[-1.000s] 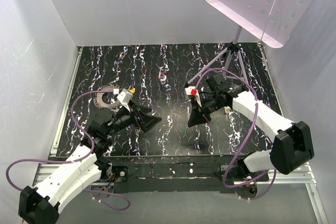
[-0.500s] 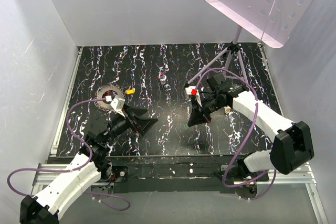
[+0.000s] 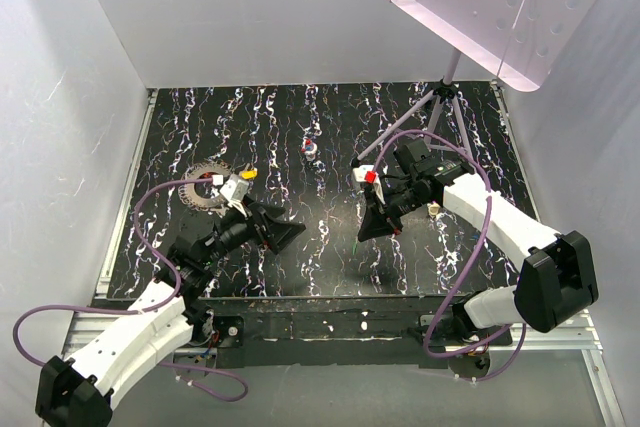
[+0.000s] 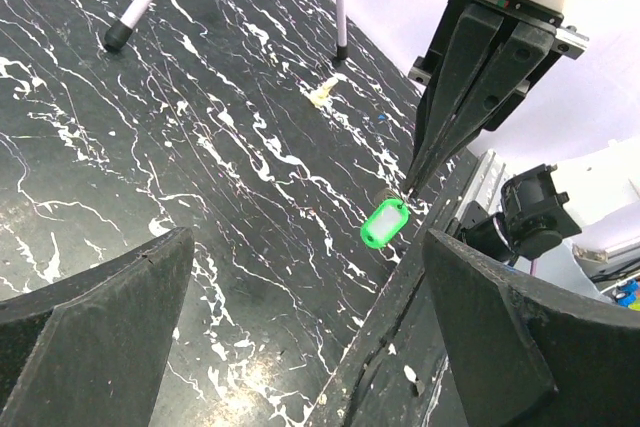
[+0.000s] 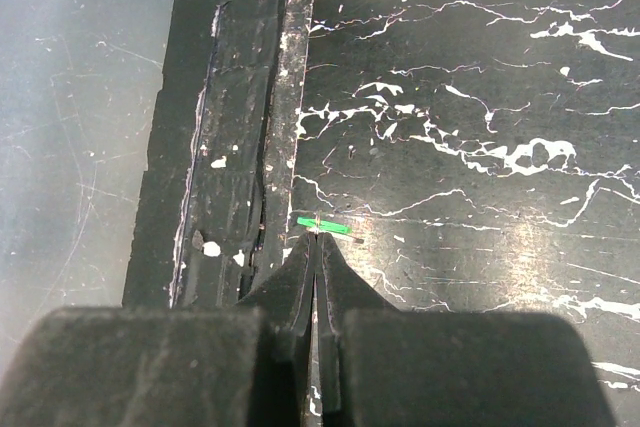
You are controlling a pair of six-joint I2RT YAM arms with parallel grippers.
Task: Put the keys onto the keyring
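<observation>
Where the top view gives only a green sliver at the tips of the right jaws, the left wrist view shows the green key (image 4: 385, 222) broadside: a rounded bright tag hanging below those tips, over the near edge of the bench (image 4: 180, 147). Right wrist view: same key (image 5: 325, 226) edge-on, a thin green bar; right jaws pressed together and clamped on it, with the bench's black border strip (image 5: 235, 127) beside it. The key does not touch the bench. Left jaws: spread wide apart, holding nothing, one black finger (image 4: 95, 312) at each lower corner of the left wrist view, pointed at the right jaws. Top view only: keyring (image 3: 197, 195), grey and toothed, flat on the bench at left, its right side partly covered by the white end of the left arm (image 3: 150, 322); yellow key (image 3: 247, 174) just beside it to the right, well apart from the green key (image 3: 358, 243). Other items: red-white-blue blob (image 3: 310, 148) at mid-bench, far side; beige lump (image 3: 433, 209) close to the right arm (image 3: 500, 222), also seen in the left wrist view (image 4: 322, 92); tripod (image 3: 440, 107) at the far right carrying a tilted pink perforated board (image 3: 490, 7), two of its feet (image 4: 115, 39) showing in the left wrist view.
</observation>
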